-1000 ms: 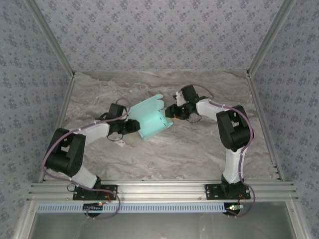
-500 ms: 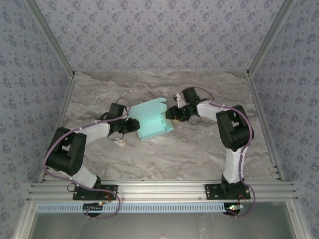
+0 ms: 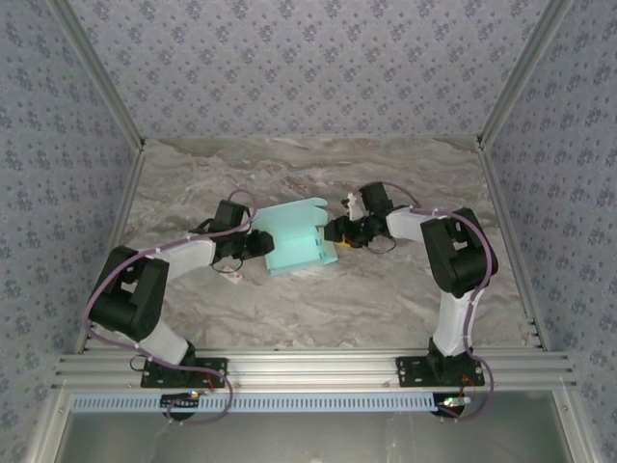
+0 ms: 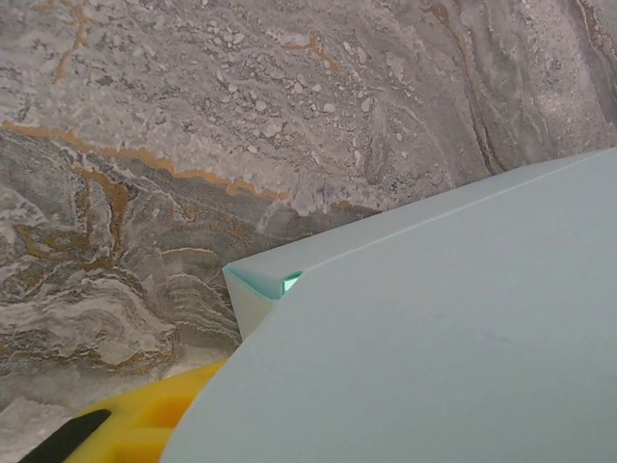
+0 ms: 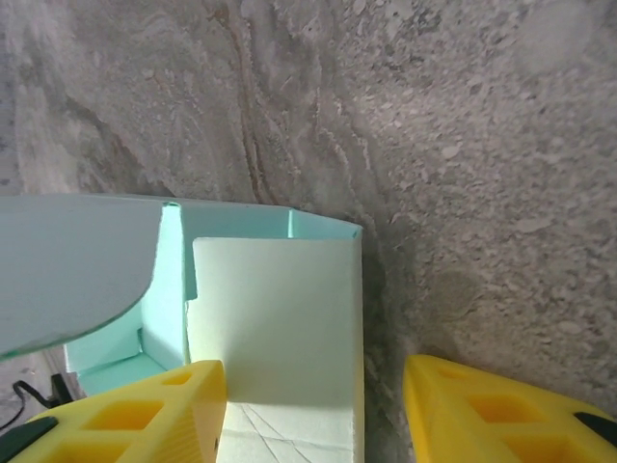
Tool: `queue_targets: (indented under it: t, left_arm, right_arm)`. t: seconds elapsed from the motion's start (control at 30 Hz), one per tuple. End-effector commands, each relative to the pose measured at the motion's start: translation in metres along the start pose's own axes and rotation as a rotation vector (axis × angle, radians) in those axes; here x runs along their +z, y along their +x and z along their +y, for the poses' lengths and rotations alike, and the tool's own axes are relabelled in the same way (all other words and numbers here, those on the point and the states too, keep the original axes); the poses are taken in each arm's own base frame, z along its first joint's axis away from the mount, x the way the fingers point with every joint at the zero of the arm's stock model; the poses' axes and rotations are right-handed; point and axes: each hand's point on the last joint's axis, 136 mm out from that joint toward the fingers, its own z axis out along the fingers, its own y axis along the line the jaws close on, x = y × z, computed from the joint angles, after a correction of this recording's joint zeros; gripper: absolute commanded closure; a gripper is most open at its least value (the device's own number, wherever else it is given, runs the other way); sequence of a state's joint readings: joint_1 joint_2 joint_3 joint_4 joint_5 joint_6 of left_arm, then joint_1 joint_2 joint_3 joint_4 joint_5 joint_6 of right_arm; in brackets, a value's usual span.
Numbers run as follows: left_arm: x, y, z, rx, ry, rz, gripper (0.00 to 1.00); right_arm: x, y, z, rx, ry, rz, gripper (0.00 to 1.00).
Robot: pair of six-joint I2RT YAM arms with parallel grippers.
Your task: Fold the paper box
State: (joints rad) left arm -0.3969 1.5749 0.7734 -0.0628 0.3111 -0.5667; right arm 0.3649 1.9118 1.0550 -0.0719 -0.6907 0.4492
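Note:
The paper box (image 3: 299,239) is a pale turquoise card box lying on the marble table between the two arms, with its lid flap standing up at the far side. My left gripper (image 3: 260,243) is at the box's left edge. In the left wrist view the box card (image 4: 434,328) covers the jaws, and one yellow finger (image 4: 125,429) pokes out from under it. My right gripper (image 3: 335,231) is at the box's right end. In the right wrist view it (image 5: 318,415) stands open astride an end panel of the box (image 5: 275,318), with a gap to the right finger (image 5: 501,415).
A small white tag (image 3: 236,275) lies on the table just near of the left gripper. Metal frame rails (image 3: 125,212) and patterned walls bound the table on the left, right and far sides.
The box has turned and settled flatter and squarer on the table. My right gripper has come nearer and lower along the box's right end. The left gripper has barely moved.

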Motion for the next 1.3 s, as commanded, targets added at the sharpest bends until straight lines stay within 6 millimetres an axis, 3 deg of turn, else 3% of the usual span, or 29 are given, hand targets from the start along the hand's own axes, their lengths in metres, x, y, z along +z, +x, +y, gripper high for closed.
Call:
queue_targets:
  t: [0.0,0.17,0.57,1.27]
  left_arm:
    - [0.002,-0.001,-0.001,0.006,-0.005,-0.006,0.65]
    - [0.002,-0.001,0.0,0.007,-0.011,-0.006,0.64]
    - [0.003,0.0,-0.002,0.01,-0.009,-0.006,0.64]
    - [0.006,0.006,-0.009,0.018,0.002,0.006,0.64]
  right_arm:
    - [-0.017,-0.009,0.014,0.006,-0.067,-0.047,0.45]
    - [-0.028,-0.009,0.019,0.017,-0.105,-0.069,0.41]
    - [-0.013,0.015,0.003,0.047,-0.092,-0.031,0.4]
    - [-0.006,0.017,0.034,0.026,-0.156,-0.048,0.5]
